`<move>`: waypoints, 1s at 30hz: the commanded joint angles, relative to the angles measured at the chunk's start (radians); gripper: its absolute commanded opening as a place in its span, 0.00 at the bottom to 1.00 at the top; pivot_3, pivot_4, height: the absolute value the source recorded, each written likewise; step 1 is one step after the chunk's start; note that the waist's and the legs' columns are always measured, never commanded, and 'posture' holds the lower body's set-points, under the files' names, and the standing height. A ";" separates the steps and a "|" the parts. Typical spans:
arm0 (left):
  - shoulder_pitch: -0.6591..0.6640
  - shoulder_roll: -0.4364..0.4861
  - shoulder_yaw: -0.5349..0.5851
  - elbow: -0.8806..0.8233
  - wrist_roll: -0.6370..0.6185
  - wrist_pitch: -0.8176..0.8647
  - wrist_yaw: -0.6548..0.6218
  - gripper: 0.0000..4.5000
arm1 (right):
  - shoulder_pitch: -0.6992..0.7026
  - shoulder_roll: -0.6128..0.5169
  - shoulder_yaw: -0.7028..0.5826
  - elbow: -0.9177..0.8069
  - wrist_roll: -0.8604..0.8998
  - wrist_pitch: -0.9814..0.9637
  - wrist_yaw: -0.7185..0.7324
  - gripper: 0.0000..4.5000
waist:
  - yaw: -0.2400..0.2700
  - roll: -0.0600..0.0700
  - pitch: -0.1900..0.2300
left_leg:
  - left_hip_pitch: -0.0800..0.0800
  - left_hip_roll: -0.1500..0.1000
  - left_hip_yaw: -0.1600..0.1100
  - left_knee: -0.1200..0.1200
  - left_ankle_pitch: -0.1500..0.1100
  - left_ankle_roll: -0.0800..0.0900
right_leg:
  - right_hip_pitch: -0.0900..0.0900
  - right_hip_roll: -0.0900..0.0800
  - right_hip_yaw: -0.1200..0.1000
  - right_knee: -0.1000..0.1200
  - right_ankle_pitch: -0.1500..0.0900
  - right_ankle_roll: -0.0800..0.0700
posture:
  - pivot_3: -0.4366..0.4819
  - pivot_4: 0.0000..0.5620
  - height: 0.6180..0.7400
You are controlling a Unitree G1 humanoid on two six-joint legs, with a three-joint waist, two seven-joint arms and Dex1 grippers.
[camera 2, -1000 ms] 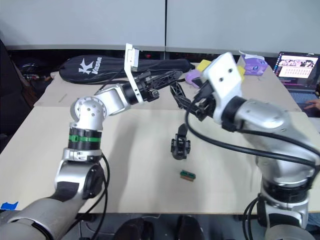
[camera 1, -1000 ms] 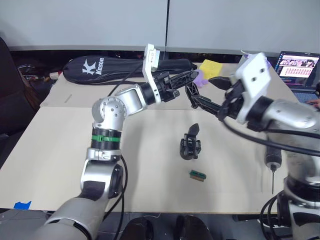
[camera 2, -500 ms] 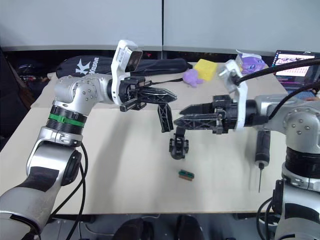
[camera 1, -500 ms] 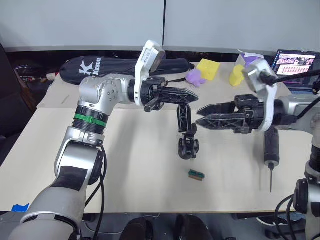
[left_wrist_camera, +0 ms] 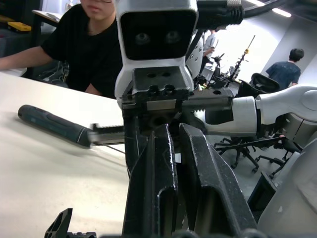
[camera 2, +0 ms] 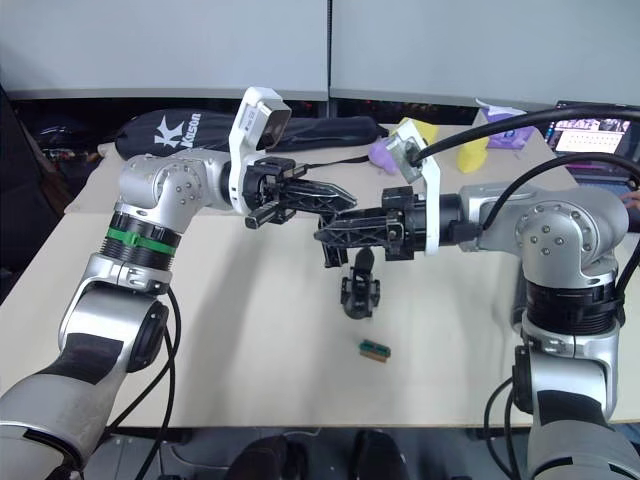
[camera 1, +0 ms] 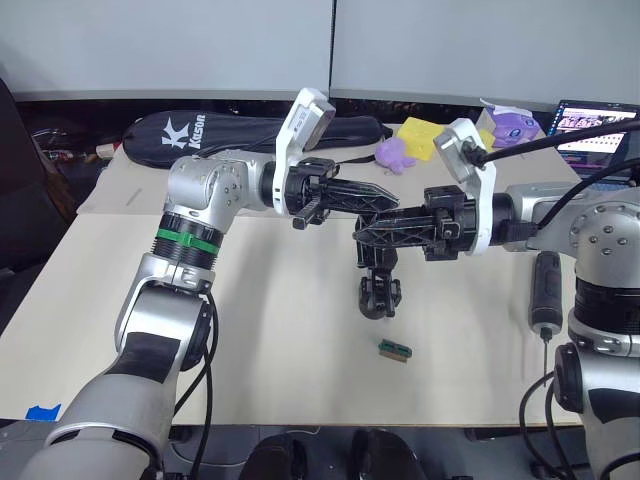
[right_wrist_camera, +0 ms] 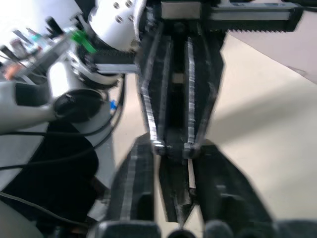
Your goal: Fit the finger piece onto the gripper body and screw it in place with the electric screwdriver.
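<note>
My left gripper [camera 1: 393, 193] reaches right above the table's middle, shut on the finger piece [camera 2: 328, 252], a small black blade that hangs down from its fingers. From the right, my right gripper [camera 1: 358, 234] has come in just below the left one, and its fingers are closing around the same piece. Directly underneath, the gripper body [camera 1: 378, 297] stands on the table, a blocky black mechanism with a part pointing up. The electric screwdriver [camera 1: 545, 290] lies on the table at the right, below my right forearm, and no gripper touches it.
A tiny green-and-black block [camera 1: 395, 350] lies in front of the gripper body. At the back are a long black racket bag [camera 1: 200, 135], purple and yellow toys [camera 1: 410, 145] and a laptop [camera 1: 590, 125]. A person [left_wrist_camera: 94, 44] sits beyond the table.
My right gripper swung left, level with the table, slid in under the left gripper and began closing on the hanging finger piece. The left gripper stayed shut on the piece, shifting level with the table.
</note>
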 commanded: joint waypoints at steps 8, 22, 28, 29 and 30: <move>0.054 0.113 -0.116 -0.040 0.076 -0.292 -0.104 0.52 | 0.214 -0.160 0.046 -0.155 -0.182 -0.365 0.194 0.07 | -0.001 0.000 0.000 | 0.000 0.000 0.000 0.000 0.000 0.000 | 0.000 0.001 0.000 -0.001 0.000 0.000 | 0.48 0.27 1.00; 0.241 -0.065 -0.219 0.341 0.480 -1.056 0.057 1.00 | 0.635 -0.181 -0.028 -0.245 -0.344 -0.734 0.230 0.07 | 0.029 -0.001 0.001 | -0.001 0.000 0.000 0.004 -0.002 0.004 | 0.002 -0.002 0.000 -0.002 0.000 0.001 | 0.48 0.27 1.00; 0.256 -0.226 -0.201 0.474 0.558 -1.135 0.211 1.00 | 0.676 -0.148 -0.047 -0.264 -0.354 -0.787 0.199 0.07 | 0.028 -0.002 0.001 | -0.001 0.000 0.000 0.004 -0.003 0.006 | 0.002 -0.004 0.000 -0.002 0.001 0.001 | 0.48 0.27 1.00; 0.253 -0.235 -0.196 0.486 0.566 -1.143 0.222 1.00 | 0.678 -0.148 -0.048 -0.264 -0.353 -0.794 0.201 0.07 | 0.028 -0.002 0.001 | -0.001 0.000 0.000 0.004 -0.003 0.007 | 0.002 -0.004 0.000 -0.002 0.001 0.002 | 0.48 0.27 1.00; 0.251 -0.249 -0.190 0.499 0.572 -1.145 0.239 1.00 | 0.681 -0.145 -0.054 -0.264 -0.349 -0.807 0.208 0.07 | 0.028 -0.002 0.001 | -0.001 0.000 0.000 0.005 -0.004 0.007 | 0.002 -0.004 0.000 -0.002 0.001 0.002 | 0.48 0.27 1.00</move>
